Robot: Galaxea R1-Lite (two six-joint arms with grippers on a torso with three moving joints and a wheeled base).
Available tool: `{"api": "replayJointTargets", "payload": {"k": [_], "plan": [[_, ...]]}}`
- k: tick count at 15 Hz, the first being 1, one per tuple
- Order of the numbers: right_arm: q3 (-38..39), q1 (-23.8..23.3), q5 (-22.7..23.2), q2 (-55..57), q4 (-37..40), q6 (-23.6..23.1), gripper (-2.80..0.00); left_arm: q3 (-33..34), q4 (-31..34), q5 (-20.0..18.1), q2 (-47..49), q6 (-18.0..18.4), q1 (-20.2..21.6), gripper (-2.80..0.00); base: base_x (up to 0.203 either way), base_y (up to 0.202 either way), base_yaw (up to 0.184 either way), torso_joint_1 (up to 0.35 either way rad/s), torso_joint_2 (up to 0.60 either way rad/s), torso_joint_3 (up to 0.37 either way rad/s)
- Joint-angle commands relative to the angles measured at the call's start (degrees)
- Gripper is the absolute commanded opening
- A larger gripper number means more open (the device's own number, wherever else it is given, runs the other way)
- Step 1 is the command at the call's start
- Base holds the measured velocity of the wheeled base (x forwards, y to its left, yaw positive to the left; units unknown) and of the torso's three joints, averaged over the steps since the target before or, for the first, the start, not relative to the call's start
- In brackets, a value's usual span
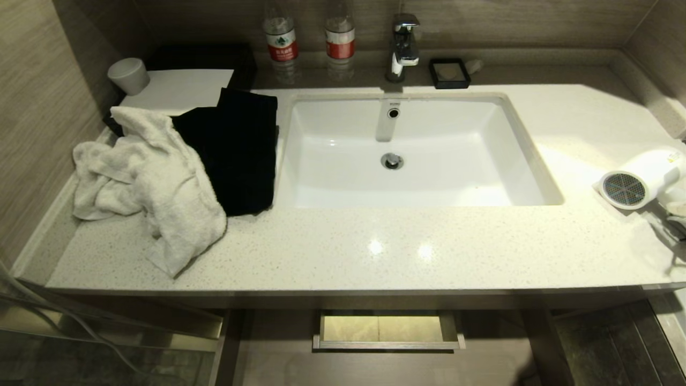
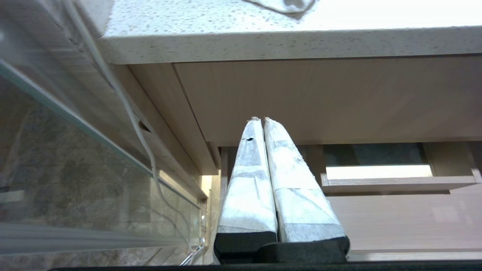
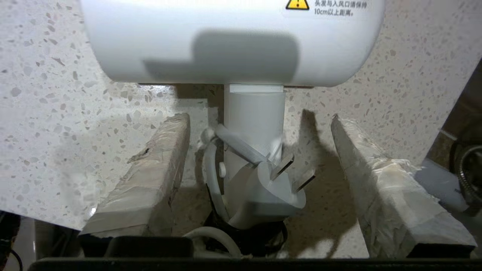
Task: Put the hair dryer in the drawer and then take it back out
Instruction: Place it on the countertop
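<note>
The hair dryer [image 1: 640, 178] was seen lying on the countertop [image 1: 407, 246] to the right of the sink [image 1: 528, 155], its grey grille turned toward the basin. The right gripper [image 3: 260, 124] was positioned with its taped fingers [image 3: 150, 177] spread wide on either side of the dryer's handle and plug [image 3: 263, 188], nothing being clasped. The drawer [image 1: 388, 328] was found pulled open below the counter, while the left gripper [image 2: 262, 122] was kept beneath the counter edge with its fingers pressed together on nothing.

Towels [image 1: 155, 182], 2 bottles [image 1: 280, 33], sink [image 1: 343, 177]
</note>
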Motion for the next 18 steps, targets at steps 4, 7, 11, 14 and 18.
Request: {"api": "replayJointTargets", "payload": {"k": [4, 7, 11, 14, 18], "plan": [[5.16, -0.19, -0.04, -11.15, 0.17, -1.94, 0.00, 0.00, -0.01, 0.00, -0.09, 0.02, 0.00, -2.80, 0.000, 0.000, 0.000, 0.000, 0.00, 0.000], [11.32, -0.48, 0.05, -17.94, -0.07, -2.00, 0.00, 0.00, -0.01, 0.00, -0.07, 0.02, 0.00, -2.80, 0.000, 0.000, 0.000, 0.000, 0.00, 0.000], [15.63, -0.62, 0.13, -22.12, -0.92, -2.01, 0.00, 0.00, -0.01, 0.00, -0.09, 0.02, 0.00, -2.80, 0.000, 0.000, 0.000, 0.000, 0.00, 0.000], [15.91, -0.70, -0.06, -22.68, -0.38, -1.74, 0.00, 0.00, -0.01, 0.00, -0.09, 0.02, 0.00, -2.80, 0.000, 0.000, 0.000, 0.000, 0.00, 0.000], [15.67, -1.96, -0.01, -22.47, -0.51, -1.40, 0.00, 0.00, -0.01, 0.00, -0.02, 0.02, 0.00, -2.80, 0.000, 0.000, 0.000, 0.000, 0.00, 0.000]]}}
